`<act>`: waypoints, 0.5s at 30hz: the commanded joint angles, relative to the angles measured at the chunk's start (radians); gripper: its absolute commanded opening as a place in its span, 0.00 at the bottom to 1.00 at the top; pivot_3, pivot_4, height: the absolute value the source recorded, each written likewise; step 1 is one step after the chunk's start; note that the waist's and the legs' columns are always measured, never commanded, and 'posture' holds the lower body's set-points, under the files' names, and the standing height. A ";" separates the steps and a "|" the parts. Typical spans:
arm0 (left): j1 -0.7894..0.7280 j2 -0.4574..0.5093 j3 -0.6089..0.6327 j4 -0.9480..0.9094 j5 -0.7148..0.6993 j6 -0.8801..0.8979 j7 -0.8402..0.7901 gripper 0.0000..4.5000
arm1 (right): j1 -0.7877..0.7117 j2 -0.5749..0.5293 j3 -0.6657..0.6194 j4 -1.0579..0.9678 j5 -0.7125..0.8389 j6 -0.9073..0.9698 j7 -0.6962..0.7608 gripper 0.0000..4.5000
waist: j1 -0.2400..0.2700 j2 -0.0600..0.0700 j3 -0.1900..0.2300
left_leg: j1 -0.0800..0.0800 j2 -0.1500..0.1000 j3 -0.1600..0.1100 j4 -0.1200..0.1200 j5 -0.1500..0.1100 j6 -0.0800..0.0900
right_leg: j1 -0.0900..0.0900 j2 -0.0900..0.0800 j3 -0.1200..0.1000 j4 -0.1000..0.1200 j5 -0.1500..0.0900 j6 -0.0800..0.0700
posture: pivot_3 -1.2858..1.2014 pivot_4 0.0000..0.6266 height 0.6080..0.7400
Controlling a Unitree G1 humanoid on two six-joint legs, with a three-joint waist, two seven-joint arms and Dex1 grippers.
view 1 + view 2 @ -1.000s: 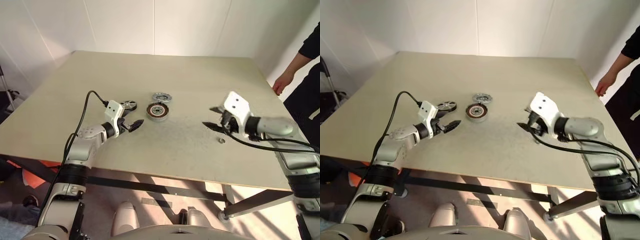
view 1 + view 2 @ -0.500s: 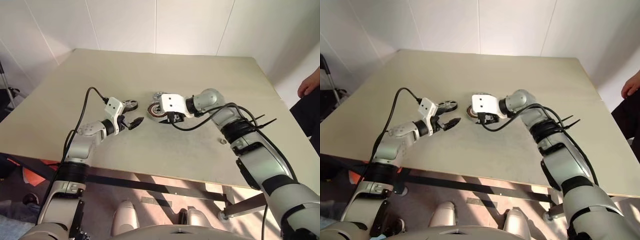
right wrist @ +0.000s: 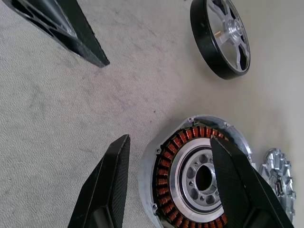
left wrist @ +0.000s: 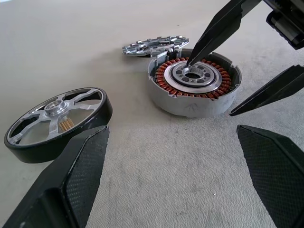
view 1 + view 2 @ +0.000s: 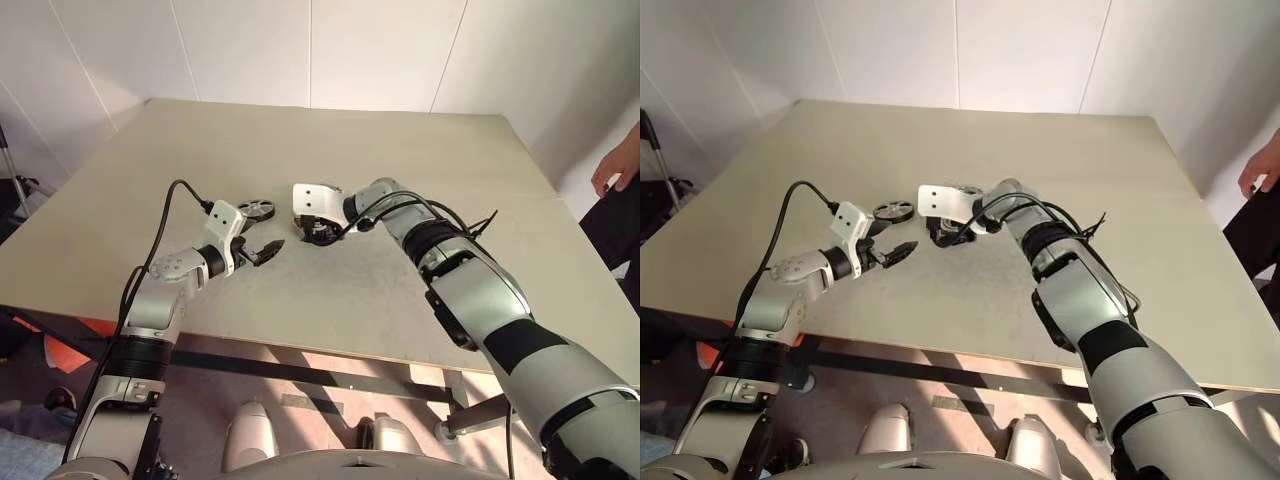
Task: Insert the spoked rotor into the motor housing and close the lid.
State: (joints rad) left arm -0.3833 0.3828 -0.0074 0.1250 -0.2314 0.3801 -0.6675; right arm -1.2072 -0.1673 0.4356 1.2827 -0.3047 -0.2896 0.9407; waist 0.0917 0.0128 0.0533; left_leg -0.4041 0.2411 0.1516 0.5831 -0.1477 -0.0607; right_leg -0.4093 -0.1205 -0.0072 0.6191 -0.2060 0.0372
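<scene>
**Right gripper straddles the housing wall; left gripper waits open beside the rotor**

The three parts sit near the middle of the table (image 5: 420, 160), well away from every edge, with bare tabletop all round them; a person's hand (image 5: 612, 168) hangs past the far right edge.

At the left, the left gripper (image 5: 263, 252) is spread wide and empty, its fingers (image 4: 71, 185) low over the bare surface, touching nothing. The spoked rotor (image 4: 59, 121) lies flat just beside one of those fingers, apart from the other parts.

To the right of the rotor stands the motor housing (image 4: 192, 85), its copper windings ringing a pale centre with nothing set in it. The right gripper (image 3: 171, 175) is partly open and holds nothing: one finger (image 4: 216, 33) points down onto the pale centre ring, the other sits outside the housing wall. The lid (image 4: 154, 46) lies flat behind the housing, right against its far rim.
</scene>
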 commanded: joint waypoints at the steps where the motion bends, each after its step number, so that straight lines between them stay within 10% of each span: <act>1: -0.013 0.012 0.014 -0.040 -0.008 -0.001 0.003 1.00 | -0.018 -0.013 -0.016 -0.006 -0.018 -0.006 -0.009 0.67 | 0.000 0.000 0.000 | 0.000 0.000 0.000 0.000 0.000 0.000 | 0.000 0.000 0.000 0.000 0.000 0.000 | 0.52 0.00 1.00; 15: -0.030 0.008 0.014 -0.014 -0.004 -0.010 0.004 1.00 | 0.099 -0.031 -0.010 -0.019 -0.064 -0.002 -0.005 0.67 | 0.000 0.000 0.000 | 0.002 0.001 0.000 0.000 0.000 0.000 | 0.001 0.001 0.000 0.001 0.000 0.000 | 0.52 0.00 1.00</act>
State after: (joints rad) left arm -0.3872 0.3833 -0.0075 0.1281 -0.2310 0.3830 -0.6670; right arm -1.1274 -0.2057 0.4151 1.2618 -0.3547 -0.2978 0.9175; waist 0.0916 0.0128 0.0531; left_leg -0.4018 0.2417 0.1517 0.5836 -0.1476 -0.0608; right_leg -0.4081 -0.1200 -0.0068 0.6206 -0.2062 0.0369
